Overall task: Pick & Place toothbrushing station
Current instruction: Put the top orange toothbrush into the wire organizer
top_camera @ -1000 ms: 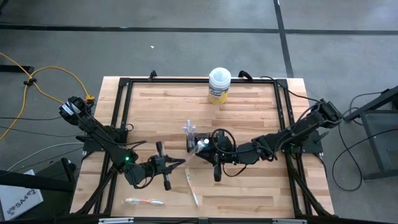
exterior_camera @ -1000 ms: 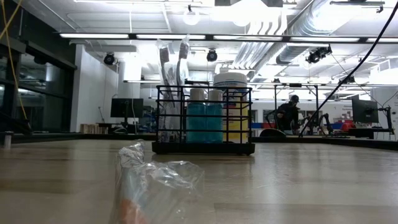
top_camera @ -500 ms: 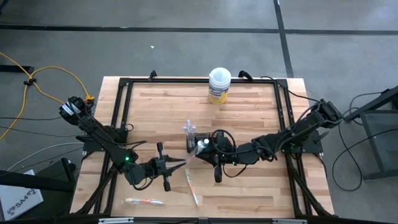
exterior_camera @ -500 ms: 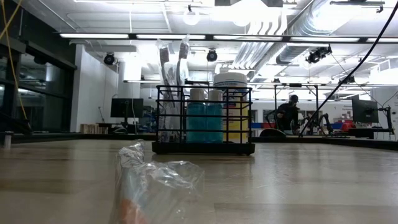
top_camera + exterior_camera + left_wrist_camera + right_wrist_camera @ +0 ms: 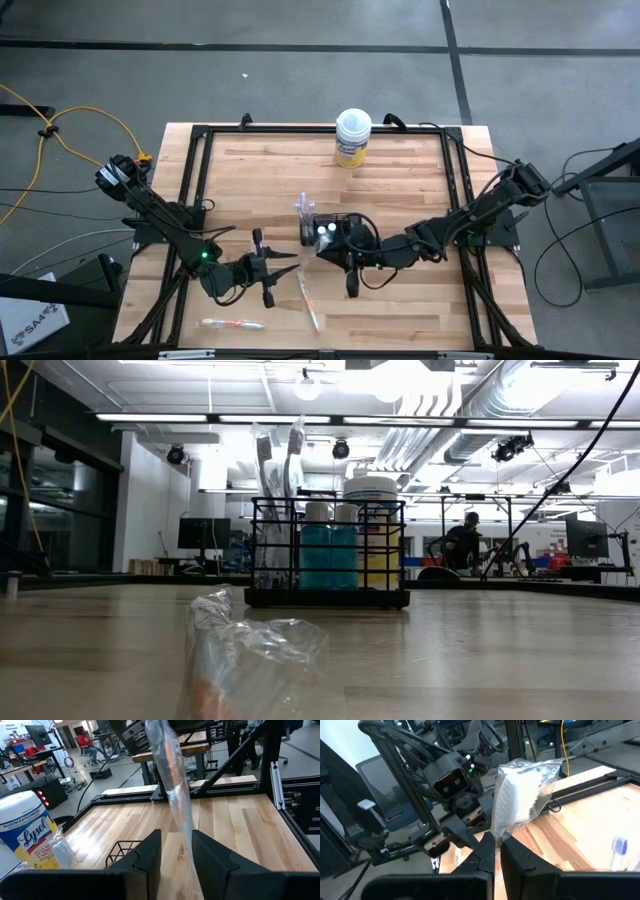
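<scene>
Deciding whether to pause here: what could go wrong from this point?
1. The right gripper is shut on a wrapped toothbrush near its head. The clear wrap looks loose, so it may slip or swing.
2. The left gripper stands open with the same wrapped brush close to its fingertips; a wrong move could knock it.
3. The wire-mesh holder already holds toothbrushes and teal tubes. A slanted insertion might catch the rim or push it.

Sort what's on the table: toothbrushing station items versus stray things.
Job:
black wire-mesh holder
two teal tubes
wrapped toothbrush in right gripper

Stray:
yellow Lysol tub
wrapped item near front edge
</scene>
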Robot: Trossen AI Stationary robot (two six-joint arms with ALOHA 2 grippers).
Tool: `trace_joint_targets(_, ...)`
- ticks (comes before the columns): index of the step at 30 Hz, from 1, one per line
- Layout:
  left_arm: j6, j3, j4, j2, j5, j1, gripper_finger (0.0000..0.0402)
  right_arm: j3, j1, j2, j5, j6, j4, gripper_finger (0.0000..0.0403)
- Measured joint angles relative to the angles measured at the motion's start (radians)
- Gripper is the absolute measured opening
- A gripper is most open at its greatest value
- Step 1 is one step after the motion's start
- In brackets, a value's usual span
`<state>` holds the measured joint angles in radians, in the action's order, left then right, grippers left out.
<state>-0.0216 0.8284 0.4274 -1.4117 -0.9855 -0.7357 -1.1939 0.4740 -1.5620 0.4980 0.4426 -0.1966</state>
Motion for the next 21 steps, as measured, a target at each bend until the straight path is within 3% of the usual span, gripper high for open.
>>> trace_joint_targets(12, 0.0, 0.0, 0.0, 0.0, 0.0, 0.0, 0.0102, 0.0, 0.067, 0.0, 0.18, 0.013, 0.106, 0.0003)
trace_joint_targets(21, 0.0, 0.0, 0.001, 0.0, -0.001, 0.0, 0.0102, 0.0, -0.02, 0.001, 0.191, 0.05, 0.252, 0.0003)
